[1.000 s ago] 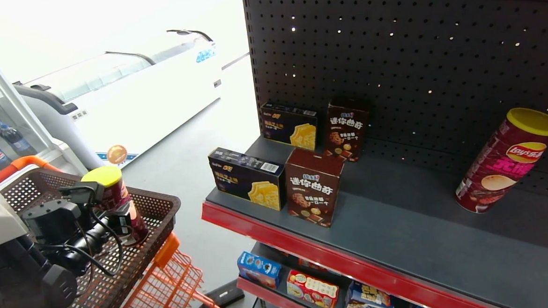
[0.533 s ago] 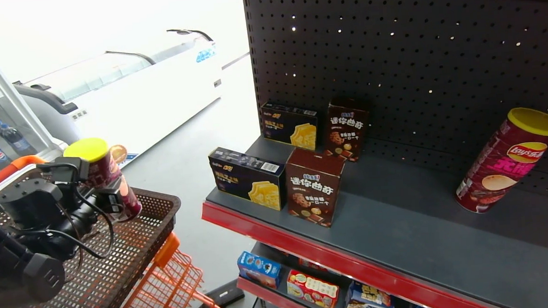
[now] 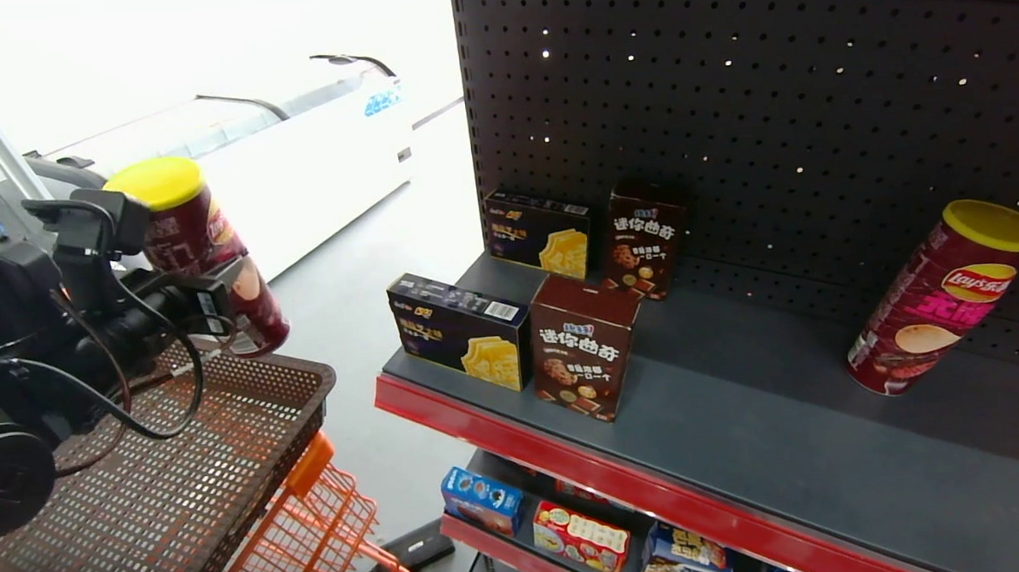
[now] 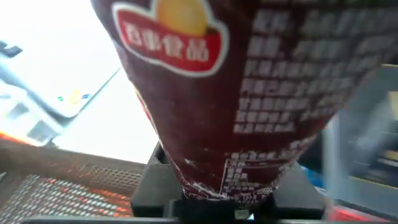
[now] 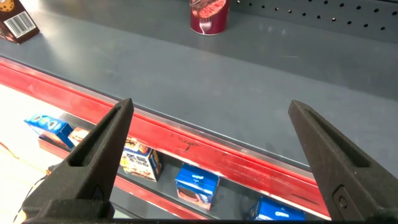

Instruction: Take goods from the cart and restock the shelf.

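Left gripper (image 3: 229, 297) higher, chip can (image 3: 182, 226) aloft

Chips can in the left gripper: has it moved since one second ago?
Yes. The chips can rose out of the brown cart basket, above its rim.

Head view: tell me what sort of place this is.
Most likely a supermarket aisle: a pegboard-backed shelf stocked with snack boxes, an orange shopping cart, and a chest freezer behind.

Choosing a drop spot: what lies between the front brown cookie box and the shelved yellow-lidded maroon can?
Only bare grey metal shelf board, seen in the head view.
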Robot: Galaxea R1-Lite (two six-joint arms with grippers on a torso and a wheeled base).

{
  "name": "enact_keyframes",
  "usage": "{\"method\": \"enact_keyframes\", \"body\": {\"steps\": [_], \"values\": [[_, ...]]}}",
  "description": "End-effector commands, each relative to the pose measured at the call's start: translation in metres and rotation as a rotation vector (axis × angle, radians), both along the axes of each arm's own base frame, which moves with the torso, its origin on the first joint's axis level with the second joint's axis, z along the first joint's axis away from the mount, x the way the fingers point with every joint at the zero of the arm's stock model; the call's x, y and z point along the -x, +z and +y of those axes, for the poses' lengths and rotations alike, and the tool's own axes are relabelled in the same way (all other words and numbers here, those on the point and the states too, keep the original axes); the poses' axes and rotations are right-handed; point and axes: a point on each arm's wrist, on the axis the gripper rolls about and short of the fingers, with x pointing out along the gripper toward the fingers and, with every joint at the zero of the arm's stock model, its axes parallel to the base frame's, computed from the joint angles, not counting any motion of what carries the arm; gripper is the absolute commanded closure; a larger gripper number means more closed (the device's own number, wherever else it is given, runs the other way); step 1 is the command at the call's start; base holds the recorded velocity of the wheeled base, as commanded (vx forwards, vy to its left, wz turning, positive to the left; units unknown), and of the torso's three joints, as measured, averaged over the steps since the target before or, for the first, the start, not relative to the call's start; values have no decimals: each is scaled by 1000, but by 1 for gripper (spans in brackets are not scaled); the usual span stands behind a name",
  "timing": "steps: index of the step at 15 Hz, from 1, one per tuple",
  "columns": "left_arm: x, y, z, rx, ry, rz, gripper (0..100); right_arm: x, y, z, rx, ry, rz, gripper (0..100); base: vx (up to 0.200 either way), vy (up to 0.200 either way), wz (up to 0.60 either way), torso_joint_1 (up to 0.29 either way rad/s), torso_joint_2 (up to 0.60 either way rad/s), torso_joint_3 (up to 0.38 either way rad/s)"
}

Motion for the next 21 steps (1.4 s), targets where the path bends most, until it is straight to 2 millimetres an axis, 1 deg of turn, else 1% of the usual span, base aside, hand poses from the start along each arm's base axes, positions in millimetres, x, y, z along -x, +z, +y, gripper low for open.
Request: {"method": "enact_keyframes", "body": {"steps": [1, 2, 4, 8, 9, 12, 13, 14, 16, 18, 19, 21], "values": [[38, 46, -25, -3, -135, -96, 100, 0, 0, 0, 0, 1, 0, 0, 0, 0, 0, 0, 0, 0], [52, 57, -30, -8, -219, -76, 100, 0, 0, 0, 0, -1, 0, 0, 0, 0, 0, 0, 0, 0], [68, 65, -37, -11, -316, -45, 100, 0, 0, 0, 0, 1, 0, 0, 0, 0, 0, 0, 0, 0], [74, 62, -42, 10, -483, -10, 100, 0, 0, 0, 0, 1, 0, 0, 0, 0, 0, 0, 0, 0], [75, 63, -46, 24, -556, -3, 100, 0, 0, 0, 0, 1, 0, 0, 0, 0, 0, 0, 0, 0], [75, 73, -51, 21, -598, -37, 100, 0, 0, 0, 0, 1, 0, 0, 0, 0, 0, 0, 0, 0], [79, 73, -55, 16, -670, -35, 100, 0, 0, 0, 0, 1, 0, 0, 0, 0, 0, 0, 0, 0], [83, 74, -56, 13, -711, -38, 100, 0, 0, 0, 0, -1, 0, 0, 0, 0, 0, 0, 0, 0], [86, 66, -55, 14, -759, -14, 100, 0, 0, 0, 0, 1, 0, 0, 0, 0, 0, 0, 0, 0], [98, 52, -56, 22, -806, 25, 100, 0, 0, 0, 0, -1, 2, 0, 0, 0, 0, 0, 0, 0], [100, 47, -60, 24, -833, 38, 100, 0, 0, 0, 0, -1, 0, 0, 0, 0, 0, 0, 0, 0], [103, 44, -71, 28, -897, 53, 100, 0, 0, 0, 0, 1, 2, 0, 0, 0, 0, 0, 0, 0]]}}
